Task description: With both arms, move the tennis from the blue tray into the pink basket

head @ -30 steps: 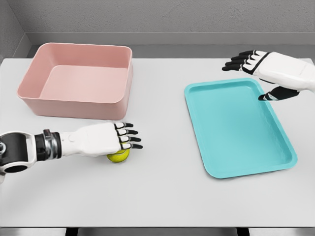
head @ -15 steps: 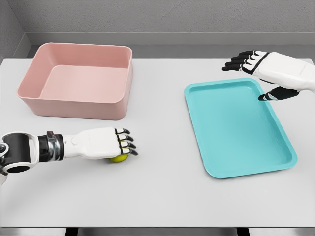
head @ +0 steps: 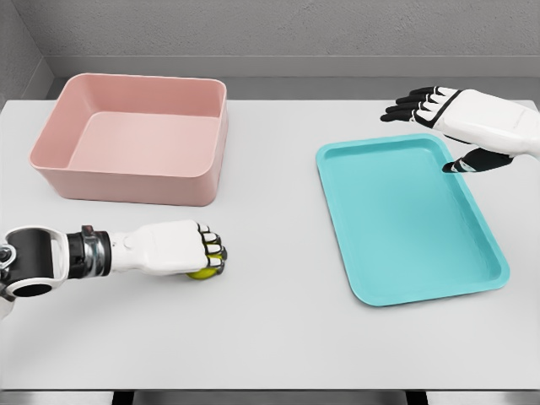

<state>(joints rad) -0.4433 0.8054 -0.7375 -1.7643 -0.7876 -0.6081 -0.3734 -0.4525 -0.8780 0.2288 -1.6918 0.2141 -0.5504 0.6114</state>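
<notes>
This was not a real room but a computer-made test place for a robot. Everything looked too smooth and clean, like a drawing. A plain white table (head: 278,337) stood against a bare grey wall (head: 278,25), and its top had no marks or scratches. On it sat only a few simple things: a pink basket (head: 135,139), a blue tray (head: 409,219) and a yellow-green ball, each in one flat colour. It looked like a small lab set up for practice.
</notes>
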